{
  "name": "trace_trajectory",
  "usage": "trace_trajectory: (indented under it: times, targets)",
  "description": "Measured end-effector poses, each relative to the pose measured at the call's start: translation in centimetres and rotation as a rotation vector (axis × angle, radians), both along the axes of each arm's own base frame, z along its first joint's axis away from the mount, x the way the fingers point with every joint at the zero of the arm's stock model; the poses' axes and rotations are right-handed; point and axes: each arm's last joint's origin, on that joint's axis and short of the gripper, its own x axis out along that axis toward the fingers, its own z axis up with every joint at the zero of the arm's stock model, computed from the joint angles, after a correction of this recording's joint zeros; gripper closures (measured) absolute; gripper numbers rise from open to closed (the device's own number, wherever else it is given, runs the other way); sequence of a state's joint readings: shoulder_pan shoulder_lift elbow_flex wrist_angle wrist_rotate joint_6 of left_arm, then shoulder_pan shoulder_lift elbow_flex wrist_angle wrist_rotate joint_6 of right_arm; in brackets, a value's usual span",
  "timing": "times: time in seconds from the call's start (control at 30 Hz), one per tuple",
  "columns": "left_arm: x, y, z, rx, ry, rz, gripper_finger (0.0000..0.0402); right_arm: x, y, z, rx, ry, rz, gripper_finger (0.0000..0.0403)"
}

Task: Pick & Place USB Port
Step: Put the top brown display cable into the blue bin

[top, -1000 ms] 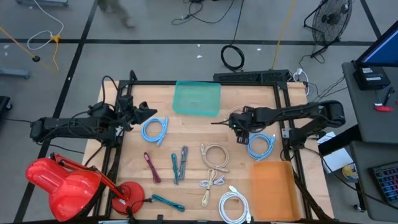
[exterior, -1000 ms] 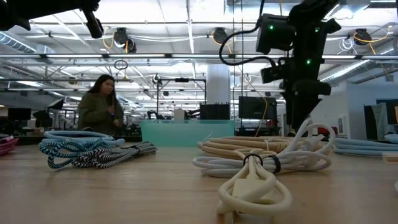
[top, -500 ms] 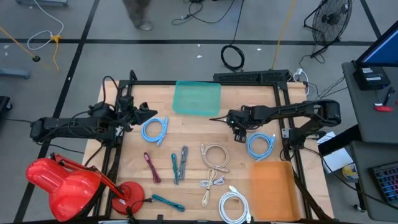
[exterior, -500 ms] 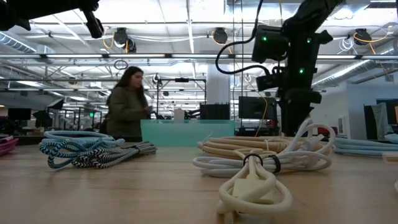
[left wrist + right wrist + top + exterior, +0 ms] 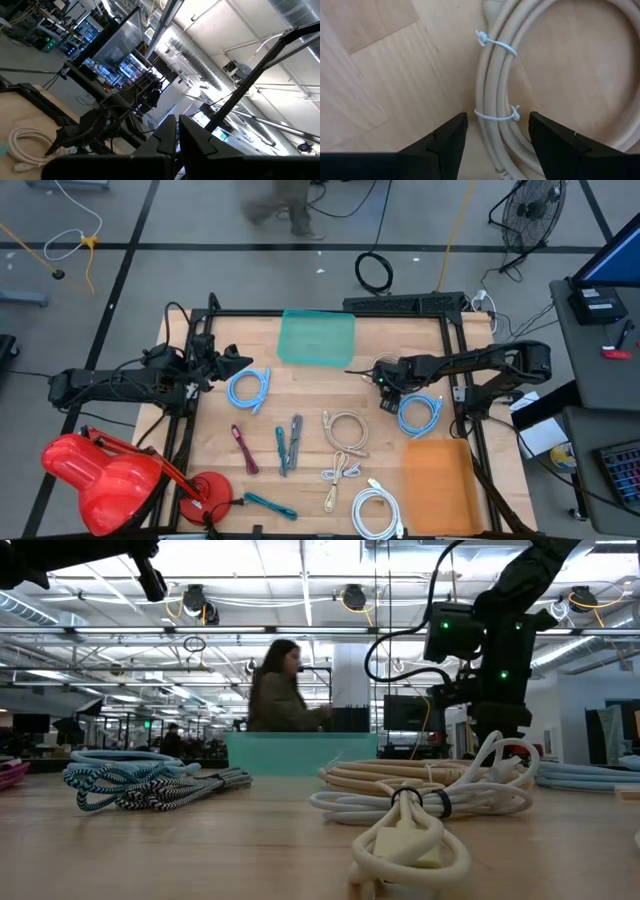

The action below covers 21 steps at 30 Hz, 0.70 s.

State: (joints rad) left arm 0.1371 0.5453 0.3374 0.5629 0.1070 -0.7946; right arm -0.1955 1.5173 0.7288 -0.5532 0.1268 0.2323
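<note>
Cable coil (image 5: 540, 75), beige and bound with white ties, lies on the desk (image 5: 300, 385) directly under the right end effector (image 5: 497, 132), half open and empty, beside a light-blue coil (image 5: 418, 413), teal tray (image 5: 317, 337) beyond, left end effector (image 5: 232, 362) closed and raised.

Bright, even overhead light falls on the tabletop (image 5: 300, 410), shadows faint. Ceiling lights (image 5: 200, 602) glare in the low view. The walking person (image 5: 285, 205) is motion-blurred.
</note>
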Motion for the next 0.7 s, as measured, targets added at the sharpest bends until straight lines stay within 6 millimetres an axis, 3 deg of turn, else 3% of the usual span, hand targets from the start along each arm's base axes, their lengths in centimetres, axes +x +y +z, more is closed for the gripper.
trace_trajectory:
  times: [0.13, 0.37, 0.53, 0.7]
  targets:
    - [0.0, 0.0, 0.0, -0.001, 0.000, 0.001, 0.0380, 0.1, 0.0, 0.0, 0.001, -0.013, -0.017, 0.0240]
    - [0.0, 0.0, 0.0, -0.005, 0.000, 0.000, 0.0380, -0.1, 0.1, 0.3, 0.009, -0.017, -0.045, 0.0371]
    - [0.0, 0.0, -0.1, -0.017, 0.011, -0.003, 0.0380, 0.1, -0.3, 2.6, -0.054, 0.001, -0.077, 0.0373]
    - [0.1, 0.0, -0.2, -0.020, 0.021, 0.004, 0.0380, 2.3, -1.7, 8.0, -0.203, -0.116, -0.085, 0.0371]
